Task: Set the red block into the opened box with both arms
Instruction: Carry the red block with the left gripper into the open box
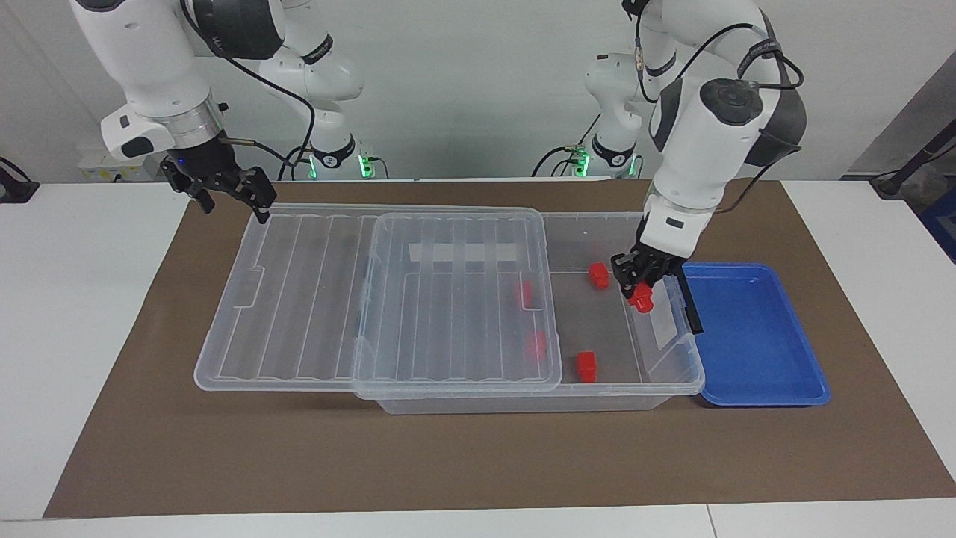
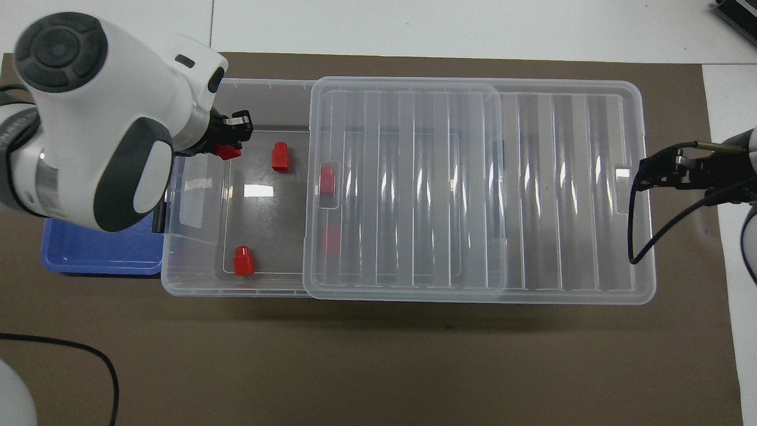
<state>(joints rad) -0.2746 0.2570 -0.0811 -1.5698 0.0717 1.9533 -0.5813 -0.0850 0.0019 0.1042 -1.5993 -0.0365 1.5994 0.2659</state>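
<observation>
Red block (image 1: 641, 298) clamped in left gripper (image 1: 635, 284) over box (image 1: 676, 377); right gripper (image 1: 231, 196) agape, empty; tray (image 2: 100, 260) half hidden.

blue tray (image 2: 100, 257) mostly hidden under left arm (image 2: 100, 118), 2 blocks blurred under lid (image 2: 408, 177)
</observation>
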